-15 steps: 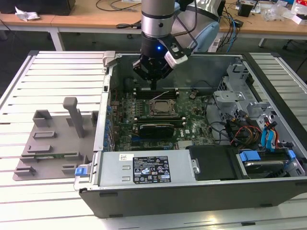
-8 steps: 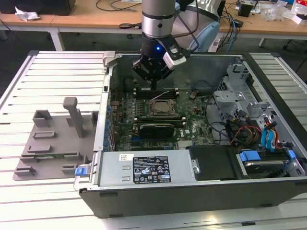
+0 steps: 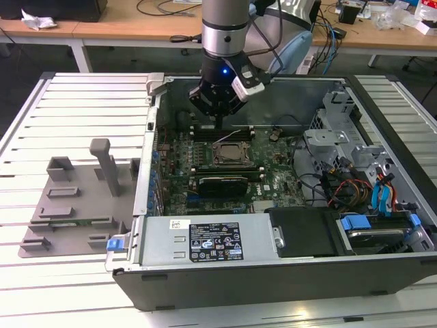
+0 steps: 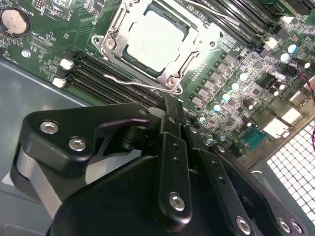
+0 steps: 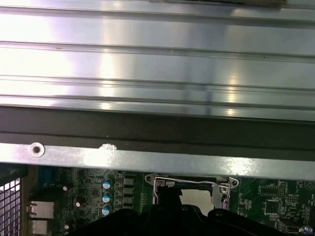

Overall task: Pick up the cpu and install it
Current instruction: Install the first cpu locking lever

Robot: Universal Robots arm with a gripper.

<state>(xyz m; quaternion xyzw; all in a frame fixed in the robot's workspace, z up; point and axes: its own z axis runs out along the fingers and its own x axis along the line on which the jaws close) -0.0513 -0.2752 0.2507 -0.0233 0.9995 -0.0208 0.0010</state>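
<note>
Your claw (image 3: 217, 117) hangs inside the open computer case (image 3: 273, 273), just behind the socket (image 3: 231, 154) as the exterior view shows it. Its fingers (image 4: 173, 114) look pressed together with nothing between them. The cpu (image 4: 156, 40) lies flat in the socket's metal frame (image 4: 109, 43), pale top up, so it appears seated; the frame looks lowered, a lever still raised.

Gripper (image 4: 170, 110) body hides part of the motherboard (image 4: 236, 73); the chip (image 5: 197, 197) is partly covered, its lower edge cut off.
</note>
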